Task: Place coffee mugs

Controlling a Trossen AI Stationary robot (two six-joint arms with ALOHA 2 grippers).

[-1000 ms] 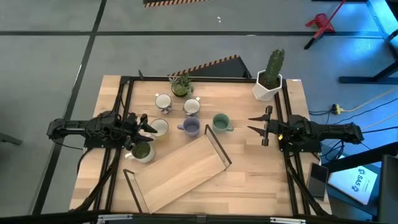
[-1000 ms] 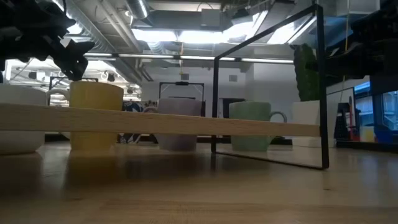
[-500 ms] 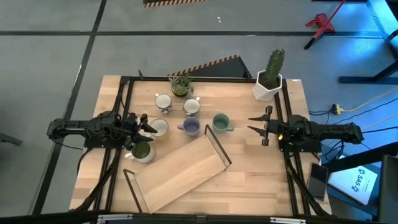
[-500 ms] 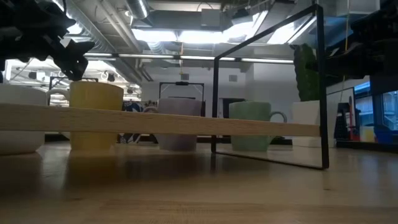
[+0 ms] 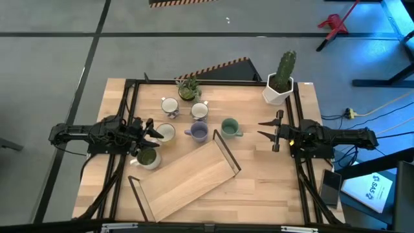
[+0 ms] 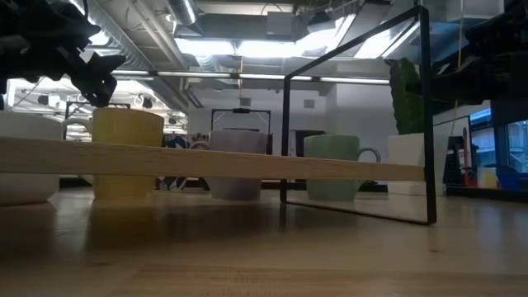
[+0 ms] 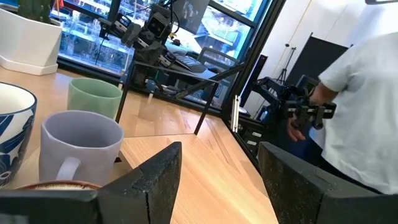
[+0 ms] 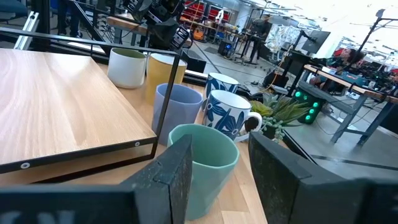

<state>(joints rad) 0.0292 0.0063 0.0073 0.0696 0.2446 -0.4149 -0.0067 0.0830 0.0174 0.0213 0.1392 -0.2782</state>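
Note:
Six mugs stand upright on the table's far half. In the high view, two white ones (image 5: 169, 105) (image 5: 199, 110) stand farthest back, with the lavender mug (image 5: 198, 133), teal mug (image 5: 229, 127) and cream mug (image 5: 165, 132) nearer. The olive mug (image 5: 148, 157) is nearest the left edge. My left gripper (image 5: 152, 129) is open, raised beside the cream mug, and the lavender mug (image 7: 81, 149) lies ahead of it. My right gripper (image 5: 262, 130) is open and level, to the right of the teal mug (image 8: 202, 165), apart from it.
A wooden tray with black wire end frames (image 5: 187, 178) lies slantwise on the near middle of the table. A white cactus pot (image 5: 279, 84) stands at the far right corner and a small green plant (image 5: 189, 88) at the far middle. A person (image 7: 354, 112) stands beyond the table.

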